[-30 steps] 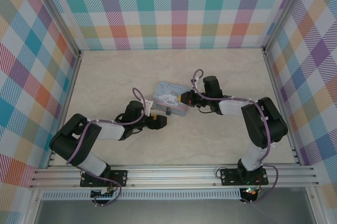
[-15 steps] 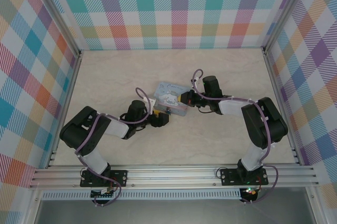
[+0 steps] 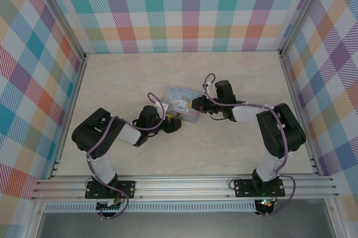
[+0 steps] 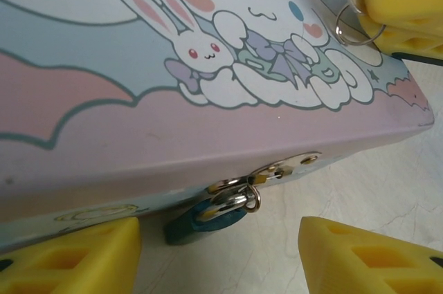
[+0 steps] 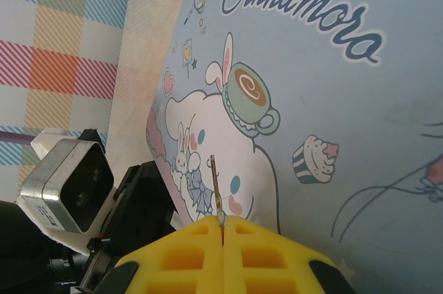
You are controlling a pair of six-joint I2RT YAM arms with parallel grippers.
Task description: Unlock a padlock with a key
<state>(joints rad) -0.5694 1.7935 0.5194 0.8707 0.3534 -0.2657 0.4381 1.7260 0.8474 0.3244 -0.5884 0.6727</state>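
The small blue-grey padlock (image 4: 202, 219) hangs by its silvery shackle from the hasp (image 4: 291, 166) on the front side of a pale blue cartoon tin (image 4: 138, 100). My left gripper (image 4: 218, 258) is open, one yellow finger on each side of the padlock and neither touching it. In the top view the left gripper (image 3: 175, 121) sits at the tin's near edge. My right gripper (image 5: 223, 223) is shut on the key (image 5: 216, 187), whose thin shaft sticks out over the tin lid (image 5: 332, 114). The key's ring (image 4: 354, 29) shows beside the right fingers (image 4: 401, 3).
The tin (image 3: 182, 102) lies mid-table on pale marble (image 3: 140, 75), with the right gripper (image 3: 194, 104) over its right end. Plaid walls enclose three sides. An aluminium rail (image 3: 184, 185) runs along the near edge. The left arm's wrist camera (image 5: 66, 183) sits close to the tin.
The left arm has pushed its gripper up and to the right, against the tin's front side, and its jaws have narrowed. The right arm and the key have stayed put.
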